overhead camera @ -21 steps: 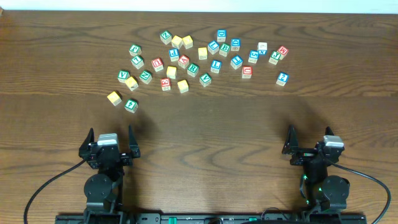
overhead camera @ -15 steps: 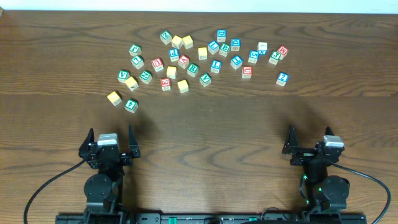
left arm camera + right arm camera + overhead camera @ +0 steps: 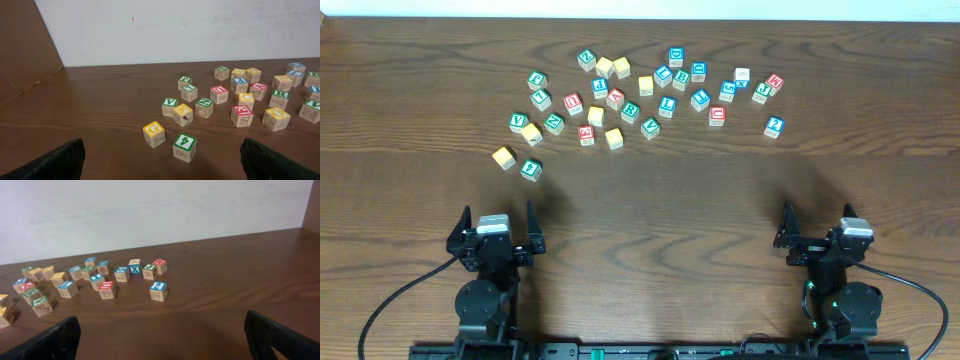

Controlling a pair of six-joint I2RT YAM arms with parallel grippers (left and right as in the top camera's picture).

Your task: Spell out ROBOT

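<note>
Nothing moved; small wooden alphabet cubes (image 3: pixel 630 112) lie scattered at twelve o'clock, unspelled. Left gripper (image 3: pixel 499 222) and right gripper (image 3: pixel 818 230) gape empty.

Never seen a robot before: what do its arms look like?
The left gripper and right gripper are black, each with two slim fingers and a pale grey box on top. A black cable trails from each; a green light glows low on the right arm.
</note>
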